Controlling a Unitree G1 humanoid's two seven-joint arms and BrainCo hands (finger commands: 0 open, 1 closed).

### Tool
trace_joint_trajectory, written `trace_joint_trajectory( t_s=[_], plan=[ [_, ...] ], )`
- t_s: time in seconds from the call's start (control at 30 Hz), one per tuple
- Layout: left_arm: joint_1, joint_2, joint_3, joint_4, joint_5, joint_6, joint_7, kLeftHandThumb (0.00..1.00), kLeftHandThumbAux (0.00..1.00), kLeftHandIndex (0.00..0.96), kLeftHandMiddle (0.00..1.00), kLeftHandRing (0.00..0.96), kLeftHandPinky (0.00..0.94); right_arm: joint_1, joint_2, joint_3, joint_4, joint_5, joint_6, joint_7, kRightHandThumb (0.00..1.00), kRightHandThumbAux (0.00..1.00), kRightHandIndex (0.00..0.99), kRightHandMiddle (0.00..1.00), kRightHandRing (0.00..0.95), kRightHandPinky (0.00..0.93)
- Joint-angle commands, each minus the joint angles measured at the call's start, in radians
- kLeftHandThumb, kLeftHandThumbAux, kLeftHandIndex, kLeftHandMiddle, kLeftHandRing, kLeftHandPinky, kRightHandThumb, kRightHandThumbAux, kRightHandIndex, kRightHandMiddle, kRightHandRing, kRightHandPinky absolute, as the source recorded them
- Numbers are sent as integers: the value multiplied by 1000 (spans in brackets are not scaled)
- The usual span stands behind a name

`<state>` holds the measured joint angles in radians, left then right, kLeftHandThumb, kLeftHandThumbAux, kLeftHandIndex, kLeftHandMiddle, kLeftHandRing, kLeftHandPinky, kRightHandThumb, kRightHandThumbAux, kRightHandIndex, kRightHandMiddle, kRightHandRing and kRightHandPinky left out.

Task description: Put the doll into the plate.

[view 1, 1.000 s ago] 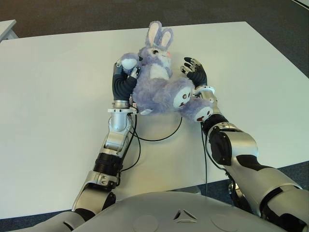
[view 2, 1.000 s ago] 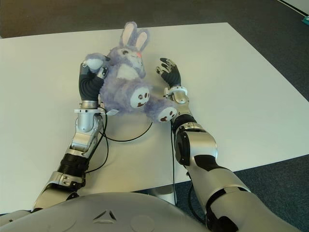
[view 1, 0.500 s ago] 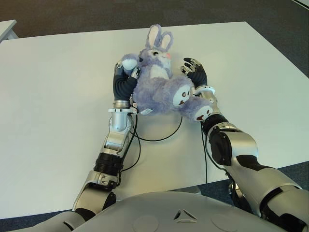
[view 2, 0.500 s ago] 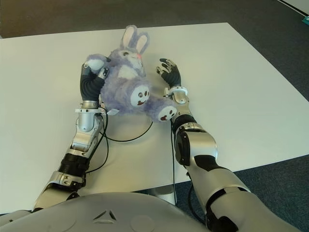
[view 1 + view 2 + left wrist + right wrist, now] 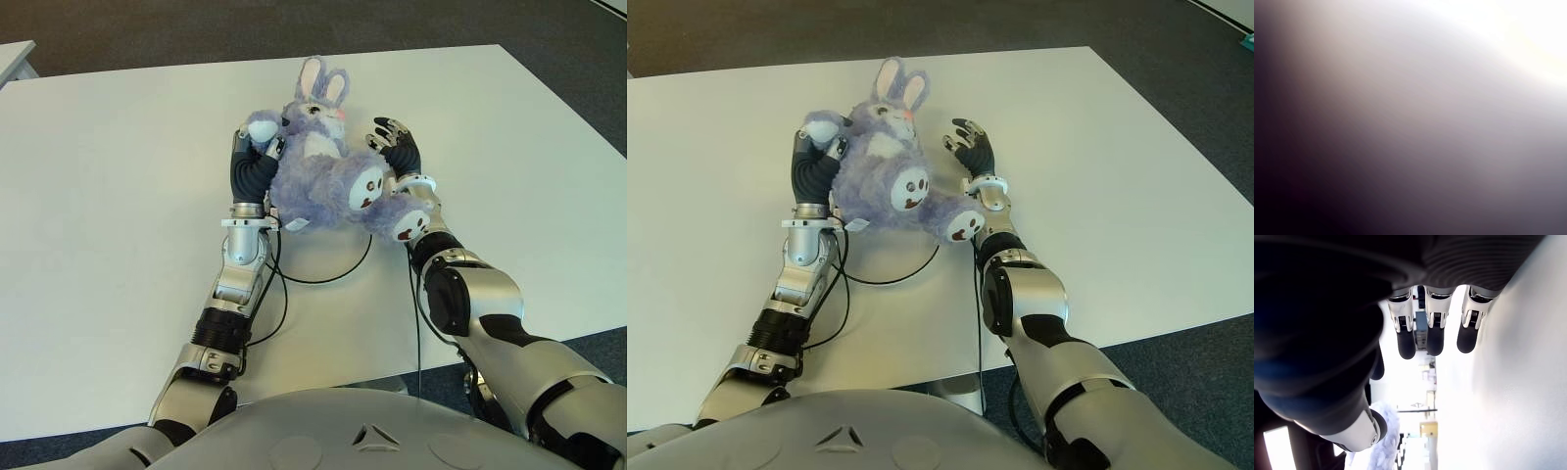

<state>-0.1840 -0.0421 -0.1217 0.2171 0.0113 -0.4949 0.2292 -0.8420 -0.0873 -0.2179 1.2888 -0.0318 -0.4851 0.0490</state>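
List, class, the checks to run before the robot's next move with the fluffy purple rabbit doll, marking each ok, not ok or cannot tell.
1. Left hand grips the fluffy purple rabbit doll: ok, fingers wrap its arm.
2. Right hand free: ok, fingers spread beside the doll, holding nothing.
3. Plate in sight: not ok, none appears on the white table.
4. Doll lifted clear of the table: cannot tell.
5. Left wrist view usable: not ok, it shows nothing recognisable.

doll: fluffy plush (lavender) | table: smooth matt white | forearms: glossy metal
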Motion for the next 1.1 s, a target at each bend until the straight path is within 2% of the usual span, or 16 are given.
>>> trace_joint_trajectory(
  t_s=[0.03, 1.1],
  plan=[
    [146, -81, 5, 121, -25, 6, 5, 719, 700, 442, 821, 830, 841, 45, 13, 3, 24, 4, 15, -6, 465, 831, 232, 132, 97, 123],
    [119, -103, 33, 222, -47, 17, -5, 722, 700, 442, 834, 840, 851, 46, 12, 9, 25, -1, 13, -9, 428, 833, 216, 126, 91, 114]
  ],
)
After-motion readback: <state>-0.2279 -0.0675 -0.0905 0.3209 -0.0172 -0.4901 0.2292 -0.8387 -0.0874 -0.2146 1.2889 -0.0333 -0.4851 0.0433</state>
